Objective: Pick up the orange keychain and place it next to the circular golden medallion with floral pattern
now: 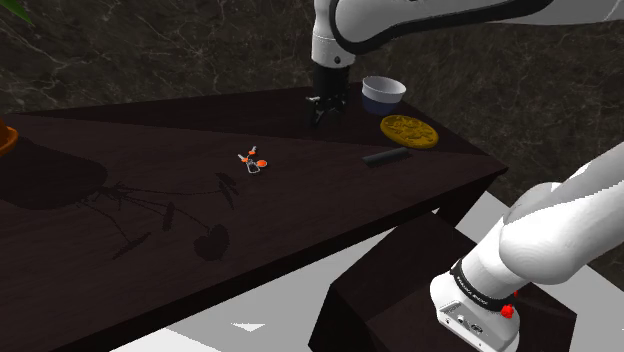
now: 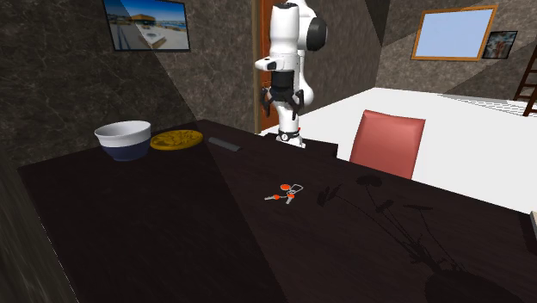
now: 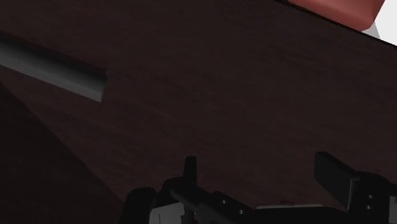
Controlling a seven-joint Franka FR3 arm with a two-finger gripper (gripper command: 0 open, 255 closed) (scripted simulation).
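The orange keychain [image 1: 253, 160] [image 2: 285, 193], small orange pieces on a silvery ring, lies flat near the middle of the dark table [image 1: 300, 210]. The golden round medallion [image 1: 409, 130] [image 2: 176, 139] lies flat towards the shoulder view's right, next to a bowl. My black gripper [image 1: 322, 112] [image 2: 285, 103] [image 3: 261, 172] hangs above the table's far part, between keychain and medallion, well apart from both. It is open and nothing is between its fingers [image 3: 334, 172].
A white and blue bowl [image 1: 383, 92] [image 2: 123, 139] stands behind the medallion. A dark grey bar [image 1: 386, 157] [image 2: 222, 143] [image 3: 54, 67] lies near the medallion. A red chair [image 2: 385, 142] stands at the table's side. A plant pot [image 1: 5, 135] casts shadows.
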